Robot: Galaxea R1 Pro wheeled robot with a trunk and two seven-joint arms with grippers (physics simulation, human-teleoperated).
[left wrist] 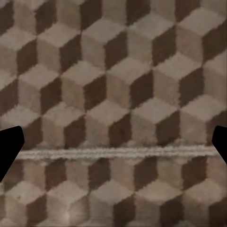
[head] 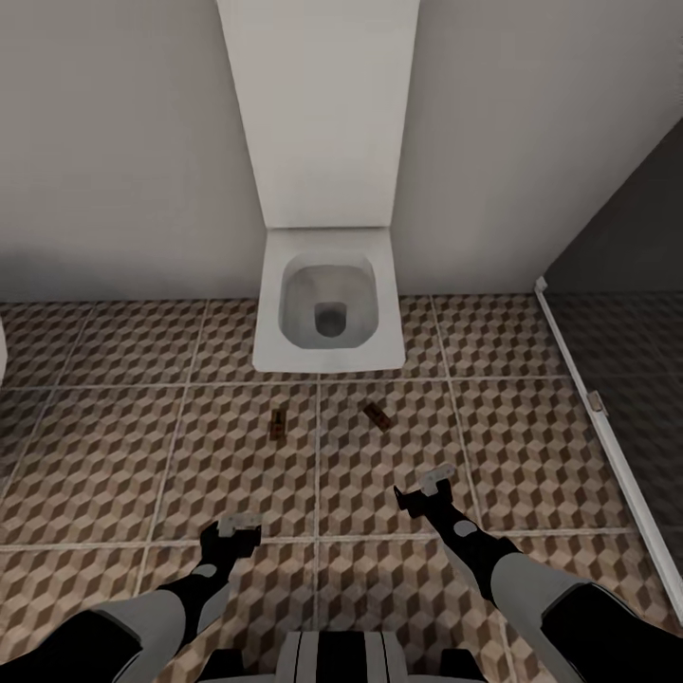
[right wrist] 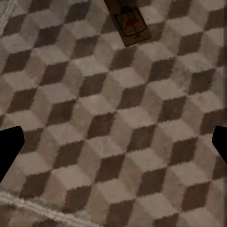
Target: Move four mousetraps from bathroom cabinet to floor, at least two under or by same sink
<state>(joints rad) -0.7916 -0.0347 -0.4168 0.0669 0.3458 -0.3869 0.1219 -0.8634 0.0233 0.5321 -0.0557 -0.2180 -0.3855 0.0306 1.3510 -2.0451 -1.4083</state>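
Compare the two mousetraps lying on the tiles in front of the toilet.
The left mousetrap lies nearly lengthwise toward the toilet; the right mousetrap is turned diagonally. The left one lies left of the grout line running out from the toilet, the right one on the tile right of it, nearer the right gripper. Both are small, flat, brown and lie on the bathroom floor.

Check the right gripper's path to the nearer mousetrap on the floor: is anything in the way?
Nothing visible blocks it. The right gripper hangs over bare bathroom floor, and only patterned tile lies between it and the nearer mousetrap. The toilet stands beyond that trap, not in the path. The other mousetrap lies apart to the left.
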